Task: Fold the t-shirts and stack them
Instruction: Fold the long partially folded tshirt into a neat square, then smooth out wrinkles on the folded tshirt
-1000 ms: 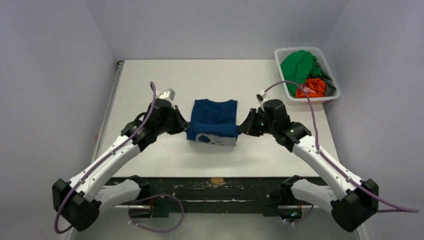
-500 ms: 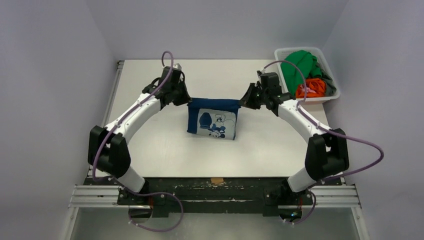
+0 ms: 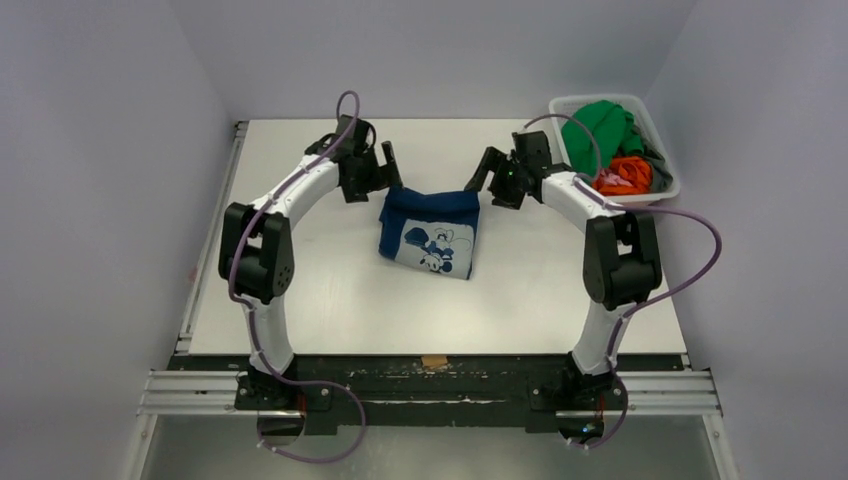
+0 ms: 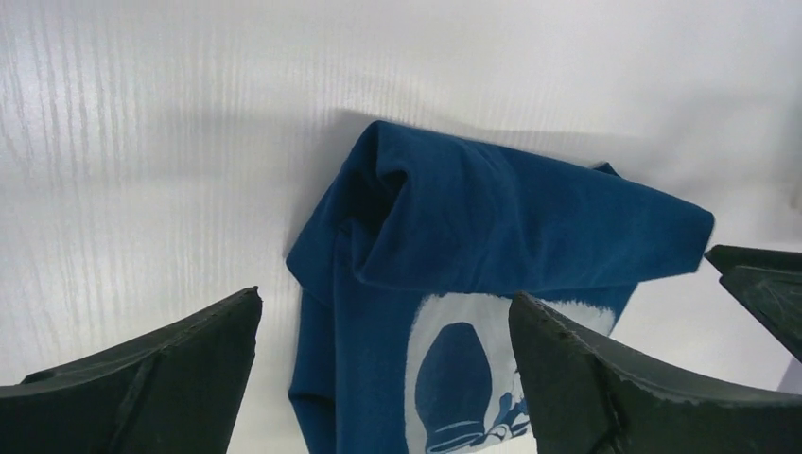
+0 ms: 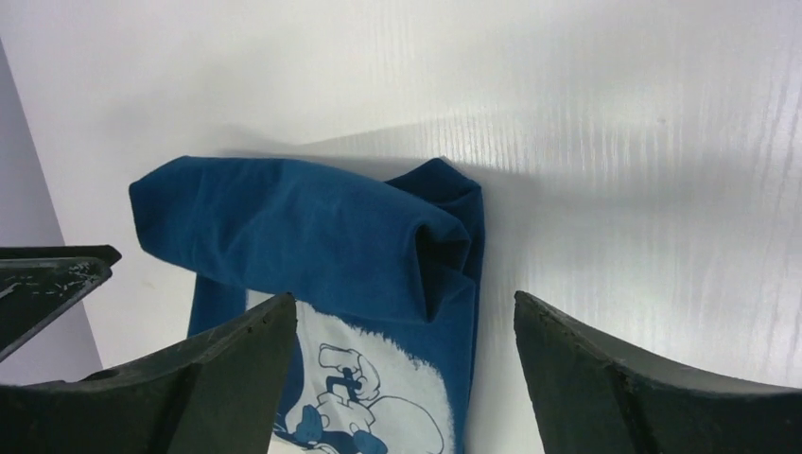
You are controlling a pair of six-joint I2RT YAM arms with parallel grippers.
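Left fingers (image 4: pixel 142 378) and right fingers (image 5: pixel 189 378) stand spread and empty at either far corner of the navy t-shirt (image 3: pixel 428 235), folded print-up on the tabletop (image 3: pixel 330 290). Its far fold bulges loosely; a brushing finger could unroll it.

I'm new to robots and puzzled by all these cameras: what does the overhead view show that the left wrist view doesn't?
Overhead only: the whole left arm and right arm, the white basket holding a green shirt and an orange shirt. Left wrist only: the rolled fold up close, between the left arm's jaws, spread open. Both: the navy t-shirt, print up, lying ungripped on the table.
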